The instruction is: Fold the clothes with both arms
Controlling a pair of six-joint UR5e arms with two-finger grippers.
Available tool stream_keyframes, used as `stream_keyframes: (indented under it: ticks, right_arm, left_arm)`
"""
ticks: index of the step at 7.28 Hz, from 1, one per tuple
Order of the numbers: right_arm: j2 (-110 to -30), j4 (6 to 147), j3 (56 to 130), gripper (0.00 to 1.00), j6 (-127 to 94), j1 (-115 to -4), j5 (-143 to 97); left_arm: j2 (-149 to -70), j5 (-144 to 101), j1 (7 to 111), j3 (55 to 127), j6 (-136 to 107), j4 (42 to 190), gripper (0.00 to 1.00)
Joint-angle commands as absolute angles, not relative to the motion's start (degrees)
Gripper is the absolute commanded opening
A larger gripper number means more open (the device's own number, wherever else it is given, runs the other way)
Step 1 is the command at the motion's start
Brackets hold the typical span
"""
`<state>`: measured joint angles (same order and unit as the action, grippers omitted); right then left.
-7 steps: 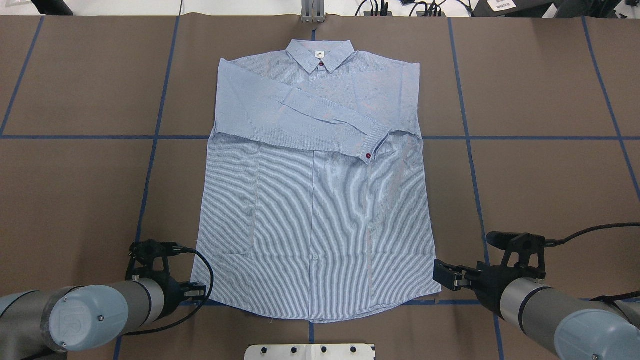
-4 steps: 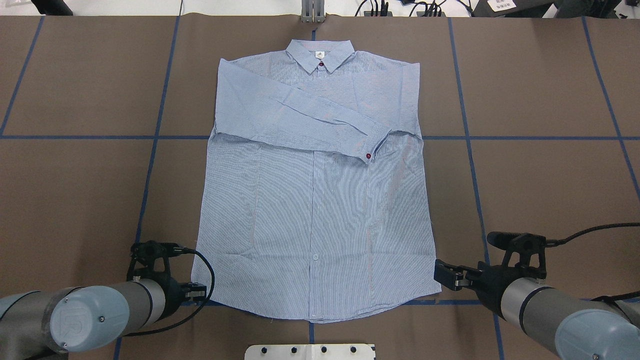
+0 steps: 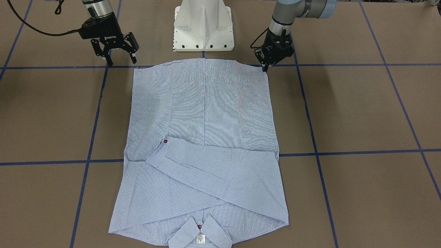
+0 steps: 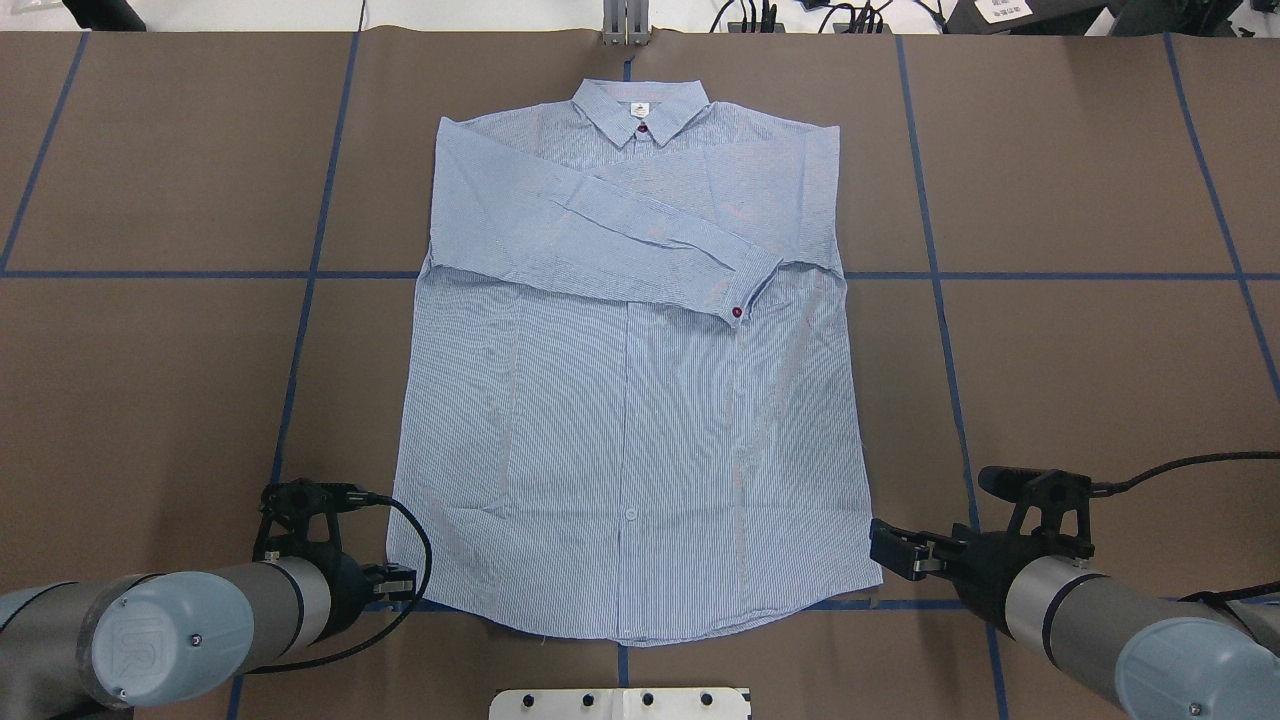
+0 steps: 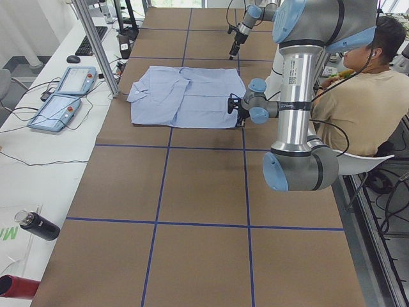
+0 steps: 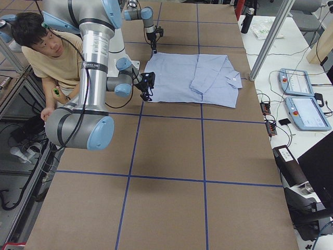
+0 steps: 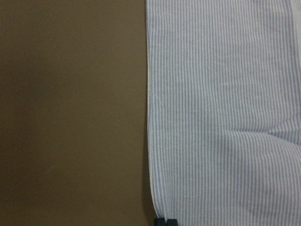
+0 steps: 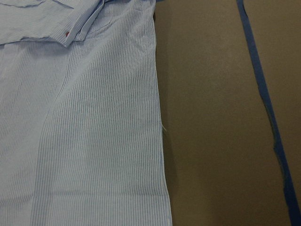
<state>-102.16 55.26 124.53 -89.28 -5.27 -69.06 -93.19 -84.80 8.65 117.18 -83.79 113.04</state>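
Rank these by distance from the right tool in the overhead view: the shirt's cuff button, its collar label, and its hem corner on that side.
1. Hem corner: at the shirt's near edge, right beside the right tool.
2. Cuff button: mid-shirt, on the sleeve folded across the chest.
3. Collar label: at the shirt's far end, near the table's far edge.

The shirt (image 4: 630, 400) is lying flat and buttoned, front up, with its collar pointing away from the robot and both sleeves folded across the chest. The left gripper (image 3: 265, 67) is pinching the hem's left corner, fingers closed together. The right gripper (image 3: 122, 62) is hanging spread wide just beside the hem's right corner, apart from the cloth.
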Motion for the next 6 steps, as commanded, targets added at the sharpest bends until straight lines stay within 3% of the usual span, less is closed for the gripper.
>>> stream_keyframes:
  ticks: [1, 3, 5, 6]
  right_arm:
    - [-102.66, 52.47, 122.78, 1.00, -89.56, -5.10, -67.25]
    - [-103.36, 52.47, 121.38, 0.96, -92.44, -4.14, -66.63]
    - [-103.10, 52.56, 120.59, 0.73, -100.85, -0.37, -62.77]
    - [-102.83, 53.34, 120.41, 0.66, -104.55, 0.69, -61.62]
  left_arm:
    - [-93.25, -84.64, 8.61, 117.42, -84.02, 113.38, 0.00]
    - [-93.17, -83.16, 8.61, 118.04, -85.42, 113.47, 0.00]
    - [-93.08, -80.43, 8.18, 117.95, -85.52, 113.47, 0.00]
    - [-93.16, -79.38, 7.74, 118.04, -85.60, 113.47, 0.00]
